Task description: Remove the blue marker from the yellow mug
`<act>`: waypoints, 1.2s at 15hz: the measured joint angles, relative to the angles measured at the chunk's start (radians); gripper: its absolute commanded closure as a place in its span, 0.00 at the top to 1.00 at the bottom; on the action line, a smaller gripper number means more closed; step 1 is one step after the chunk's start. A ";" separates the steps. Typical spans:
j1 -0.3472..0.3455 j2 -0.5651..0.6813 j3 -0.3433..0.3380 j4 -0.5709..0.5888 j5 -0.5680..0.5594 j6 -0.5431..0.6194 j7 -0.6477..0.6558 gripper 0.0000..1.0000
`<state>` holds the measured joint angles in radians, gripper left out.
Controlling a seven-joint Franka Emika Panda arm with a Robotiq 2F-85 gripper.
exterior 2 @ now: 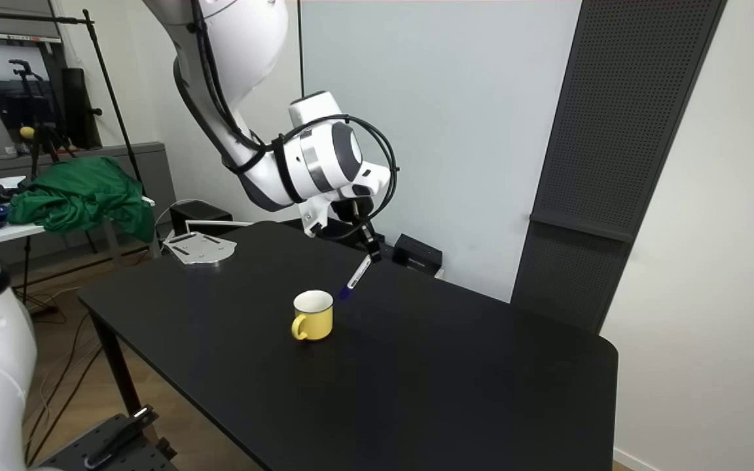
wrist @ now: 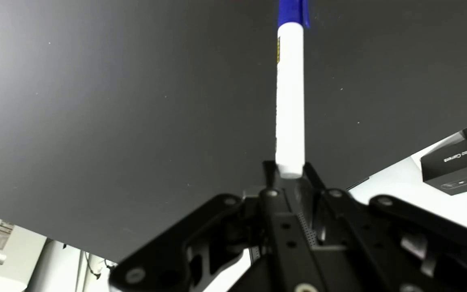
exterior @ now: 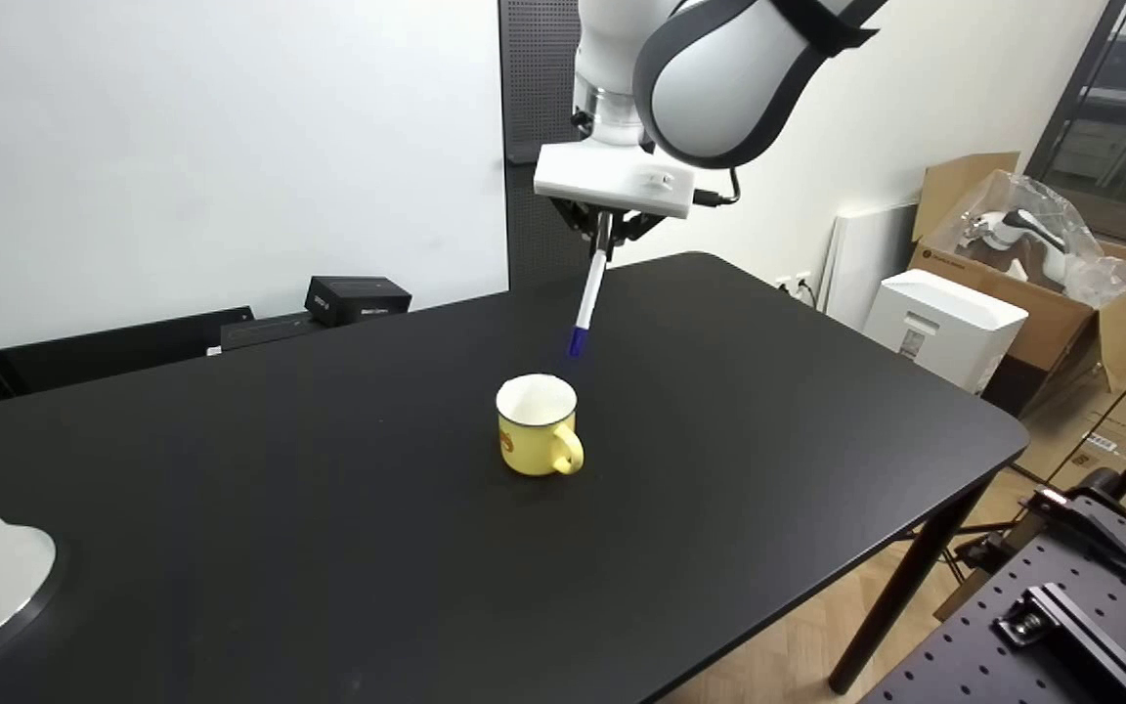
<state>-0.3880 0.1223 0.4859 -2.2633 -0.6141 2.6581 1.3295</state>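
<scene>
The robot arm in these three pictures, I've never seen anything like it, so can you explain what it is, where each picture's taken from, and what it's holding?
The white and grey machine is a robot arm, ending in a black pinching tool. Two pictures look in from outside it, from different places. The wrist view is taken from the arm itself, just behind the tool, looking out along it.

On the black table stands a yellow mug, upright. A silvery plate also shows near the table's edge.

The tool is shut on the blue marker, gripping its white end, so the blue cap points downward in both exterior views. The marker is out of the mug, with a gap visible between them.
</scene>
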 measured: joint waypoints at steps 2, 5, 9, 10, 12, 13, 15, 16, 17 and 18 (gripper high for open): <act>0.024 -0.007 -0.046 -0.001 0.026 -0.014 -0.005 0.04; 0.189 -0.004 -0.249 -0.003 0.070 -0.030 -0.022 0.04; 0.310 0.028 -0.396 -0.006 0.077 -0.047 -0.022 0.04; 0.330 0.040 -0.417 -0.006 0.082 -0.048 -0.022 0.04; 0.366 0.068 -0.447 -0.006 0.088 -0.048 -0.023 0.04; 0.382 0.081 -0.458 -0.006 0.093 -0.048 -0.026 0.04; 0.412 0.106 -0.471 -0.006 0.109 -0.048 -0.038 0.04; 0.426 0.118 -0.476 -0.005 0.117 -0.048 -0.043 0.04; 0.439 0.127 -0.480 -0.005 0.128 -0.048 -0.053 0.04; 0.450 0.136 -0.484 -0.004 0.138 -0.048 -0.060 0.41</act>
<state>0.0622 0.2588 0.0023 -2.2673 -0.4764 2.6097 1.2695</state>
